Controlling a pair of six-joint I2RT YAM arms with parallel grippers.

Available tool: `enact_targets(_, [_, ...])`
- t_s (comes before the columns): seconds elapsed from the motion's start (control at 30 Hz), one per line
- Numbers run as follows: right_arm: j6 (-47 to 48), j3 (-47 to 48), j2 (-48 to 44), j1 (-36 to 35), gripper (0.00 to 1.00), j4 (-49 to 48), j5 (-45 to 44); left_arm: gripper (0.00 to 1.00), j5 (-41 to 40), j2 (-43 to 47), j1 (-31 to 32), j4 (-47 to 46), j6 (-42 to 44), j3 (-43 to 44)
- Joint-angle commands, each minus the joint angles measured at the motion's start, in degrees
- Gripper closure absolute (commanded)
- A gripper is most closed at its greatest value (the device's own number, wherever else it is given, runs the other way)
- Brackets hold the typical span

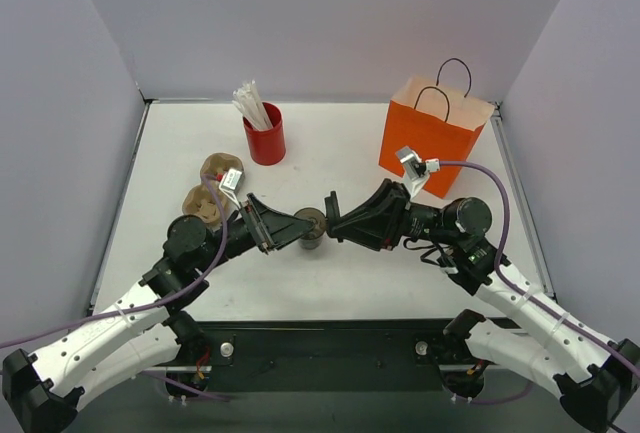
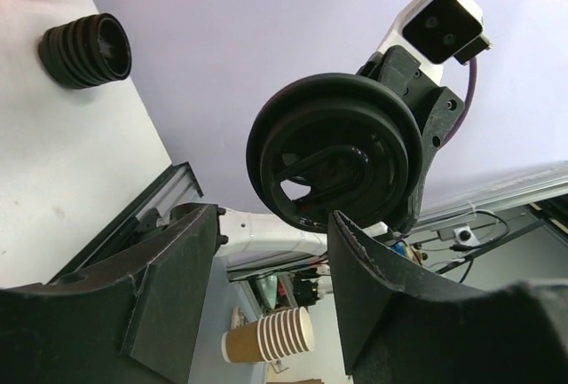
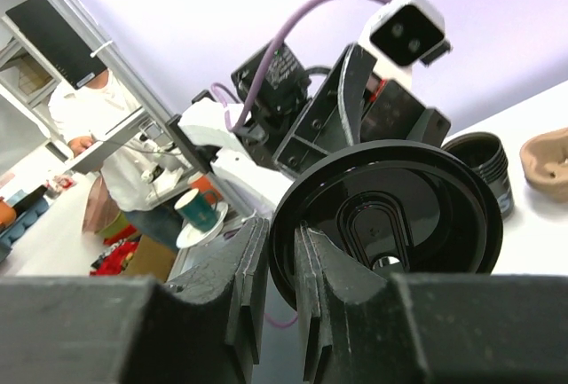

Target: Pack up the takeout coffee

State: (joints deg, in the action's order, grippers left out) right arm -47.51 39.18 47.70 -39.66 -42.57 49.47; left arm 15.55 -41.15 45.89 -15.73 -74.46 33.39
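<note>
From above, both arms fold in high over the table (image 1: 350, 288). The left gripper (image 1: 297, 229) and right gripper (image 1: 330, 215) point nose to nose at mid-table. The dark cup (image 1: 312, 234) stands right between them. The orange bag (image 1: 430, 138) waits far right, the red cup (image 1: 266, 139) sits far and left of centre, and a pulp carrier (image 1: 205, 193) lies left, by the left wrist. Only this one coffee cup shows on the table.

On the left wrist view, the left jaws gape, one finger on either side, holding nothing. The black lid (image 2: 335, 158) stands on edge just beyond the gap, face-on. I cannot tell whether either finger touches it.

On the right wrist view, the right jaws are nearly closed, pinching the lid's rim and holding it upright. The cup stands lidless beyond, beside the carrier.

This looks like a lid handover ahead of capping. The left should close squarely on the rim opposite the right's pinch. The right should let go only once that hold is firm, because thin plastic can twist or slip. The wrists should stay level and in line.
</note>
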Motion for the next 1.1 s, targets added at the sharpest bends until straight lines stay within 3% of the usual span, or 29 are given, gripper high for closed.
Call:
enact_targets(0.0, [1.3, -0.3, 1.5, -0.6, 0.82, -12.6, -2.2, 0.37, 1.6, -0.7, -0.3, -8.4, -3.4, -0.6])
enact_targets(0.2, [0.4, -1.2, 2.5, -0.9, 0.82, -15.4, -3.6, 0.38, 3.3, -4.2, -0.4, -15.4, -6.9, -2.8])
enact_targets(0.73, [-0.4, -2.8, 3.2, -1.5, 0.82, -17.5, -4.1, 0.41, 4.0, -7.9, -0.4, -13.7, -6.6, -1.6])
enact_targets(0.83, [-0.3, -3.2, 3.1, -1.6, 0.82, -18.0, -4.4, 0.49, 4.5, -8.5, -0.4, -14.5, -7.1, -1.4])
enact_targets(1.07, [-1.4, -4.5, 3.6, -1.9, 0.82, -19.7, -4.7, 0.54, 3.8, -8.0, -0.4, -13.7, -7.1, -0.8])
